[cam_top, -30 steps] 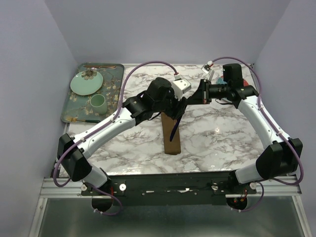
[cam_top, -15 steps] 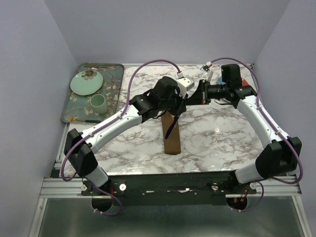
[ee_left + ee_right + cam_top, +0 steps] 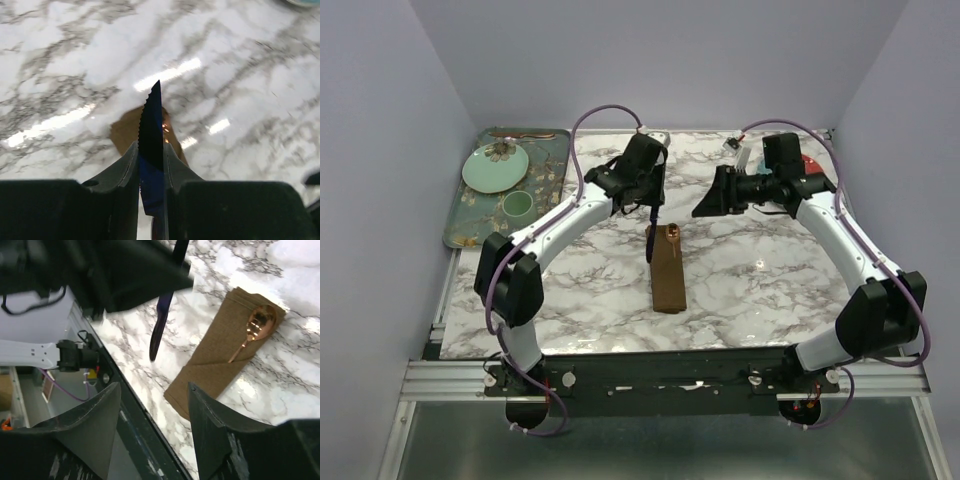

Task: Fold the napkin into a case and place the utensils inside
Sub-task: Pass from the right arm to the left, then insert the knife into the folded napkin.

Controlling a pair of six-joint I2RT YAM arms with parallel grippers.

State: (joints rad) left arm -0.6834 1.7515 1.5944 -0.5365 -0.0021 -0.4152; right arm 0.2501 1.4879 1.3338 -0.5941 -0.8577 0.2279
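The napkin lies folded as a narrow brown case [image 3: 668,275] in the middle of the table, also in the right wrist view [image 3: 217,357]. A copper spoon [image 3: 672,234] sits in it, handle tucked under the fold, bowl [image 3: 261,322] at the far end. My left gripper [image 3: 651,205] hangs over the case's far end, shut on a blue-handled knife [image 3: 651,240]. The serrated blade [image 3: 151,122] sticks out past the fingers [image 3: 127,162], over the cloth [image 3: 125,132]. My right gripper [image 3: 704,206] is to the right of the case, open and empty [image 3: 152,390].
A dark green floral tray [image 3: 549,190] at the far left holds a pale green plate [image 3: 495,167] and a cup [image 3: 518,207]. A red object [image 3: 809,161] and a small white part [image 3: 745,150] sit at the far right. The table's near edge [image 3: 130,405] shows below the right fingers.
The right gripper opened; the spoon now shows in the case. The left arm swung toward the far side, having closed on the knife and taken it from the right gripper.
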